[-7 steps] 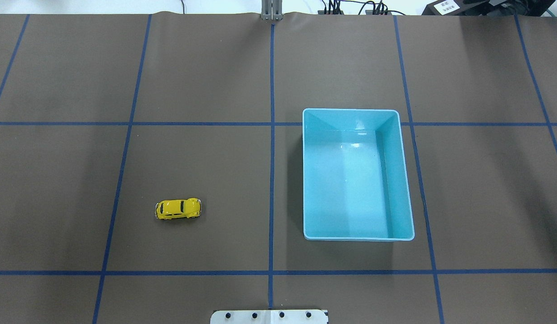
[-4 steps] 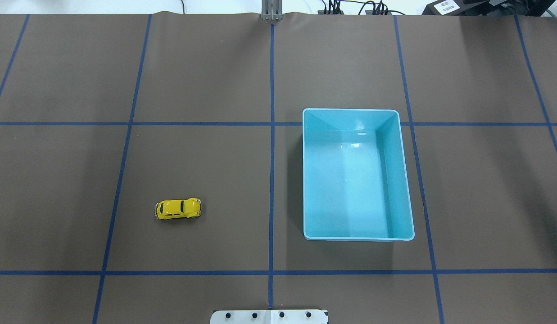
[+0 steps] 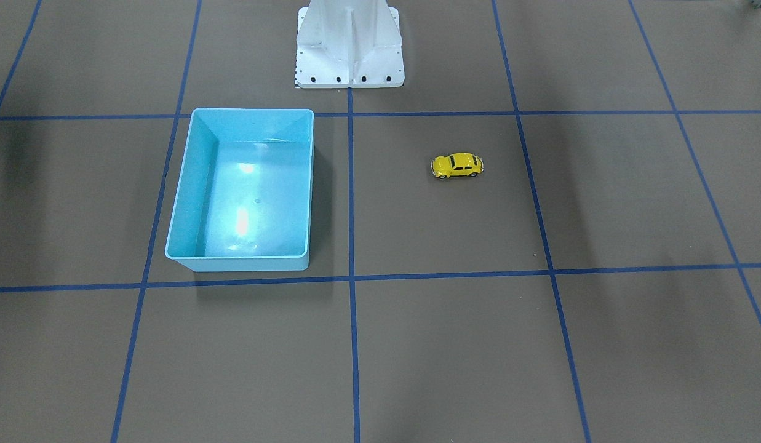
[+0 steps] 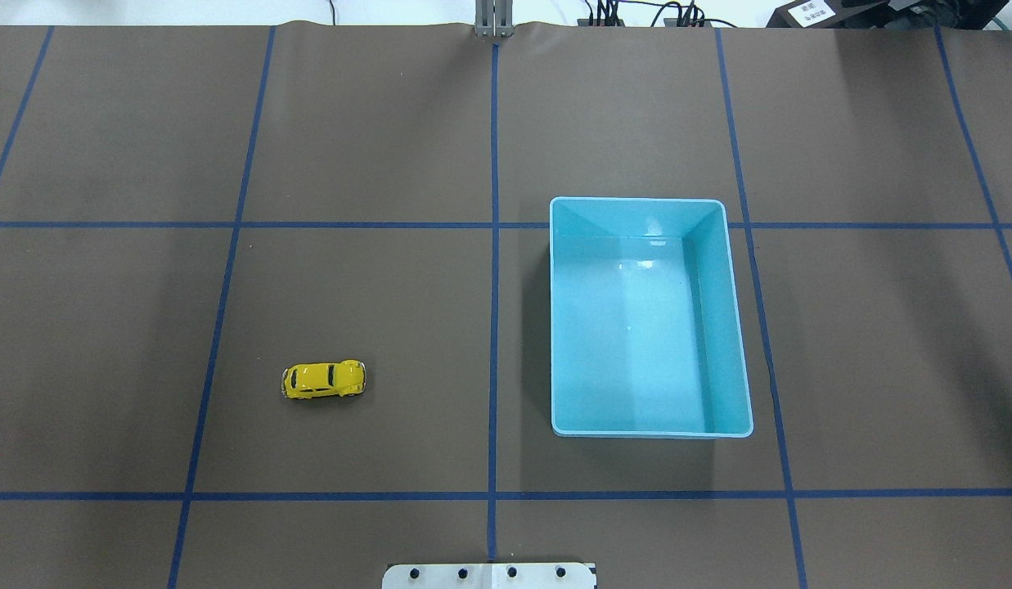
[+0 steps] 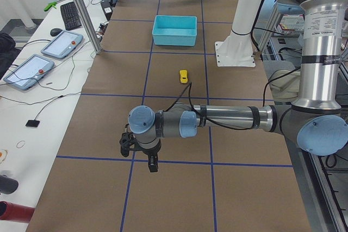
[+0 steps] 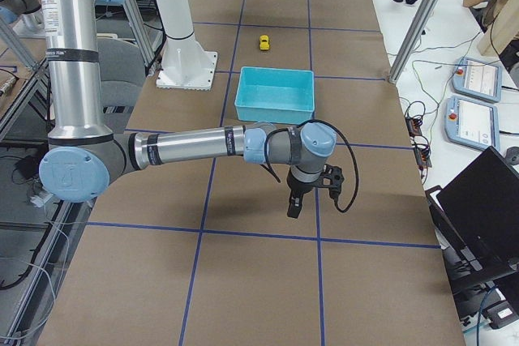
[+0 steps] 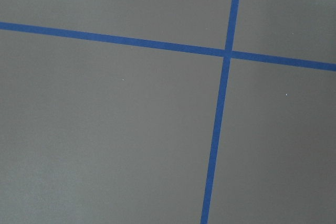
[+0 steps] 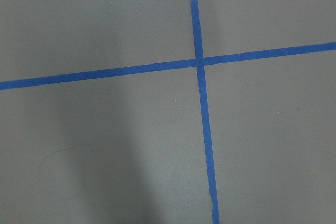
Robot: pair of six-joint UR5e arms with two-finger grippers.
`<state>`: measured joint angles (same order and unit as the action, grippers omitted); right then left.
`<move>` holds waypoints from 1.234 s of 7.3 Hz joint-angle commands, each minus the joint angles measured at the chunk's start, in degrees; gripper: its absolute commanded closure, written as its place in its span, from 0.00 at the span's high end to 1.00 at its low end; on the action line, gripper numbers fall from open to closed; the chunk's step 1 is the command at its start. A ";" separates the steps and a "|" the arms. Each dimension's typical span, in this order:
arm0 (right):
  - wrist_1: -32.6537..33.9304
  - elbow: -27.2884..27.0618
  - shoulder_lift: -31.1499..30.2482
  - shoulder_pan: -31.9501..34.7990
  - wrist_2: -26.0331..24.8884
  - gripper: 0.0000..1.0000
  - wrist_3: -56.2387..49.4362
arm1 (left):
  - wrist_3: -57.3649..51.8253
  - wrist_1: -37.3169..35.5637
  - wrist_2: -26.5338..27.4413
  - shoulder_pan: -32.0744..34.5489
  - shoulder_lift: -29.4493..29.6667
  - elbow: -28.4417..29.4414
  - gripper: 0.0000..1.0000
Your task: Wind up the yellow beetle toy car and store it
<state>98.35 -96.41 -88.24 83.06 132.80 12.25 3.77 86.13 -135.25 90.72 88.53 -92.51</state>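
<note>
The yellow beetle toy car (image 4: 324, 380) stands on its wheels on the brown table, left of the centre line; it also shows in the front-facing view (image 3: 457, 165), the left view (image 5: 184, 76) and the right view (image 6: 263, 42). The light blue bin (image 4: 649, 317) is empty, right of the centre line (image 3: 245, 191). My left gripper (image 5: 153, 163) hangs over the table far from the car, seen only in the left view. My right gripper (image 6: 293, 206) hangs beyond the bin, seen in the right view and at the top edge of the left view. I cannot tell whether either is open or shut.
The white robot base (image 3: 349, 46) stands at the table's near edge. Blue tape lines (image 4: 493, 245) grid the brown table. Both wrist views show only bare table and tape crossings. Tablets (image 5: 27, 69) and a laptop (image 6: 482, 208) lie on side desks.
</note>
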 commanded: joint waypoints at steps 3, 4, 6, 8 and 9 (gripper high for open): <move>0.00 0.17 0.00 0.00 0.00 1.00 -0.03 | -2.63 0.18 -0.19 -0.10 -0.29 -4.07 1.00; 0.00 0.08 0.08 0.00 0.09 1.00 0.05 | -2.45 -2.35 -0.10 -0.63 0.93 -8.44 1.00; 0.00 0.08 0.08 0.00 0.09 1.00 0.05 | -2.36 -6.75 -0.19 -3.33 3.48 -14.17 1.00; 0.00 0.08 0.08 0.00 0.09 1.00 0.05 | -2.45 -7.20 -0.19 -8.16 6.19 -17.87 1.00; 0.00 0.08 0.08 0.00 0.09 1.00 0.05 | -2.62 -8.16 -0.28 -11.23 9.43 -18.58 1.00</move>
<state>98.35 -96.33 -88.16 83.06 132.89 12.30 1.29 78.94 -135.46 83.04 94.61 -109.68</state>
